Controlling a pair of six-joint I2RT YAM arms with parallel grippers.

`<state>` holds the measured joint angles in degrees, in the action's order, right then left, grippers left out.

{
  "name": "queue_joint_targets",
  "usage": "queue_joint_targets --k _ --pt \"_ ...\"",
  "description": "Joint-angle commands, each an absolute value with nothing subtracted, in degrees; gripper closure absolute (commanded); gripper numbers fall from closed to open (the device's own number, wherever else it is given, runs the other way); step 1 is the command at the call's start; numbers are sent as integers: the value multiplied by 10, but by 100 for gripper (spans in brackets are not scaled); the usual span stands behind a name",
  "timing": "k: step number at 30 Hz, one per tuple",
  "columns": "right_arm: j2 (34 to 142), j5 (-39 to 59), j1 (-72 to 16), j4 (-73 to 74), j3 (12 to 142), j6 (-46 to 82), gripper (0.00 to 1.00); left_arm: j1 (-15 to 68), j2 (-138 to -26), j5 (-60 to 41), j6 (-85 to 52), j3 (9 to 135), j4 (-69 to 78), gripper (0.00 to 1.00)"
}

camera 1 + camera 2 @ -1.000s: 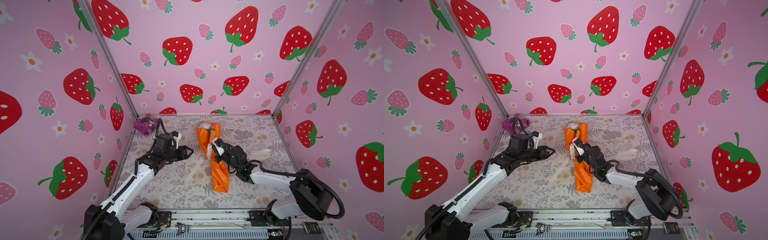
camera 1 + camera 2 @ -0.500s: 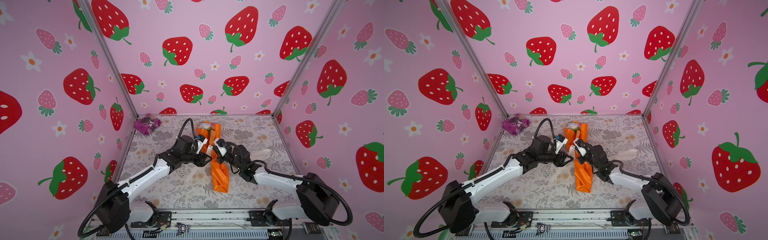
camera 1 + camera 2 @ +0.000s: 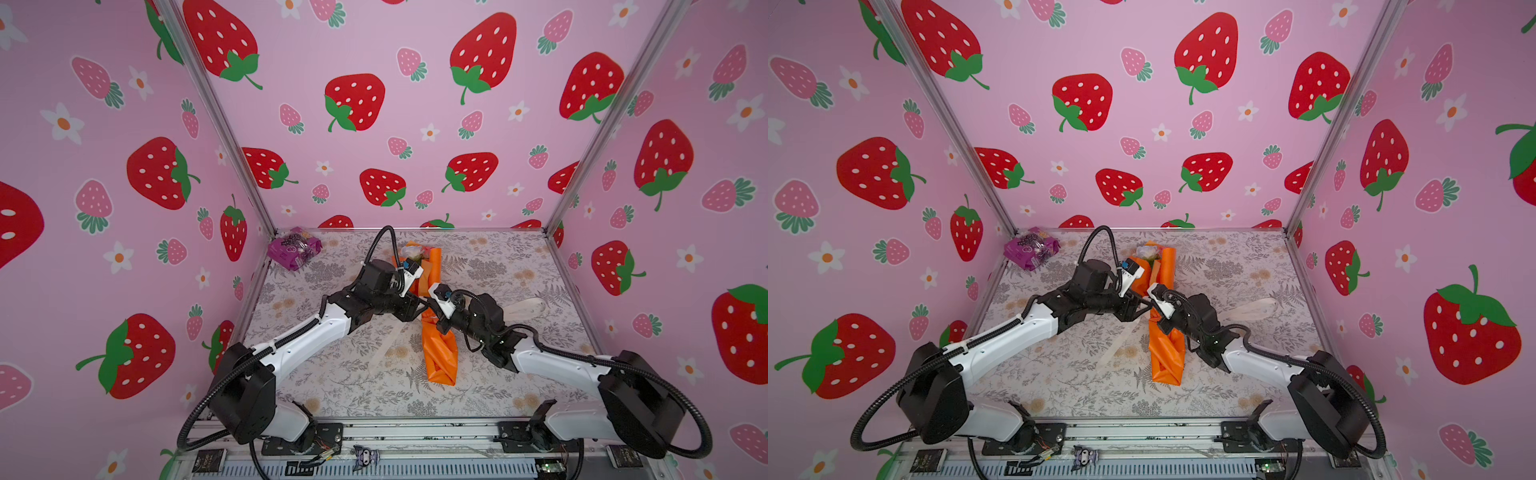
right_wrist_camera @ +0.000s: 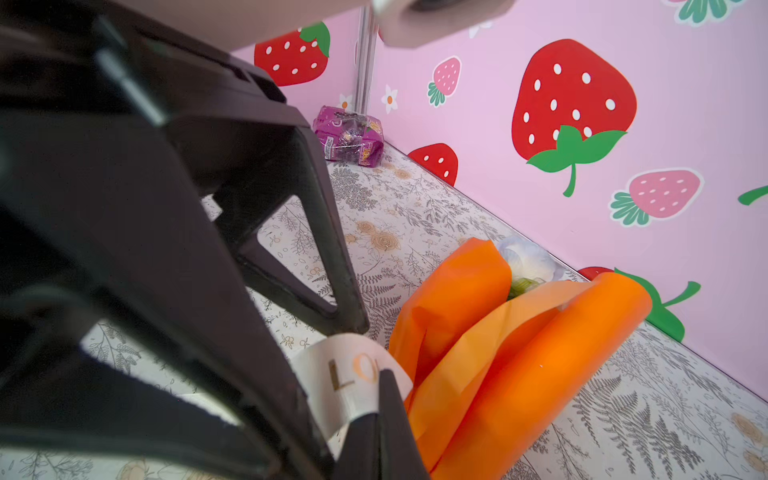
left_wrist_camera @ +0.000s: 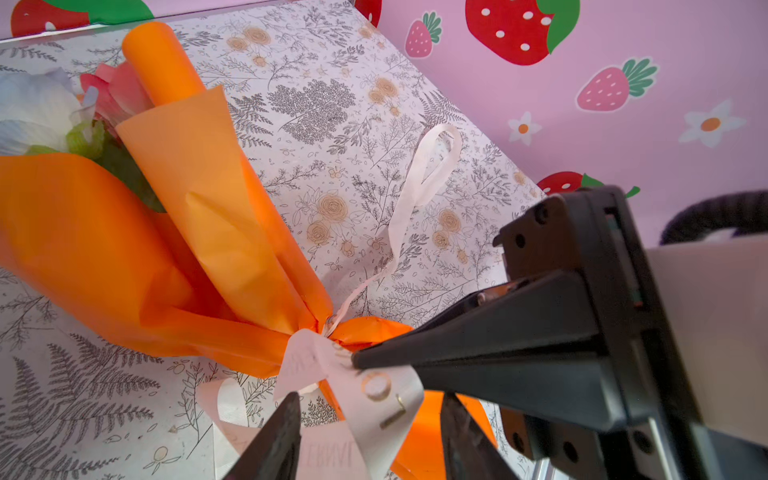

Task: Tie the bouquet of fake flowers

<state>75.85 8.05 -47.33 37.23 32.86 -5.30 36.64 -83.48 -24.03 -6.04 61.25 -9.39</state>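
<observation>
Flat on floral table [image 3: 332, 374], mid-table: bouquet of fake flowers [image 3: 440, 353], flower heads toward back wall, folded orange wrap end toward robot base, same in both top views. Round the pinched waist of the wrap: white ribbon [image 5: 374, 390] with gold letters, looped tail [image 3: 525, 307] lying off to the right on the table, another tail out to the left. Clamped tight on ribbon right at that waist: right gripper [image 5: 355, 359], tips together. Jaws apart on left gripper [image 5: 370, 401], straddling the ribbon just beside the right gripper's tips, one fingertip [image 4: 353, 324] touching the ribbon loop, no pinch visible. Both arms meeting over the bouquet's middle in both top views. Far left corner: purple packet [image 3: 294, 248], well apart from the rest.
</observation>
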Motion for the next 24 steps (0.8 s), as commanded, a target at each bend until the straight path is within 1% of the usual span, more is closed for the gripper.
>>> queue_joint_targets --k 1,6,8,11,13,15,17,19,22,24 --pt "743 93 -472 387 321 -64 98 366 -841 -271 -37 637 -109 53" --pt "736 90 -472 390 317 -60 97 367 -857 -291 -33 647 -127 67" --pt "735 88 -472 389 315 -59 97 366 -859 -294 -32 648 -130 81" --pt "732 61 -472 372 315 -52 95 364 -852 -290 -37 647 -129 99" --pt "721 21 -472 354 314 -38 89 360 -845 -288 -44 642 -126 100" --pt "702 -20 -470 329 309 -18 88 359 -838 -290 -47 642 -131 100" --pt "676 -58 -458 284 305 28 75 358 -828 -292 -53 638 -133 100" --pt "652 -55 -434 235 304 78 72 357 -819 -302 -56 636 -136 100" --pt "628 -34 -365 146 303 188 65 357 -804 -321 -61 630 -138 100" --pt "622 -21 -309 91 302 238 65 358 -797 -334 -59 628 -147 100"
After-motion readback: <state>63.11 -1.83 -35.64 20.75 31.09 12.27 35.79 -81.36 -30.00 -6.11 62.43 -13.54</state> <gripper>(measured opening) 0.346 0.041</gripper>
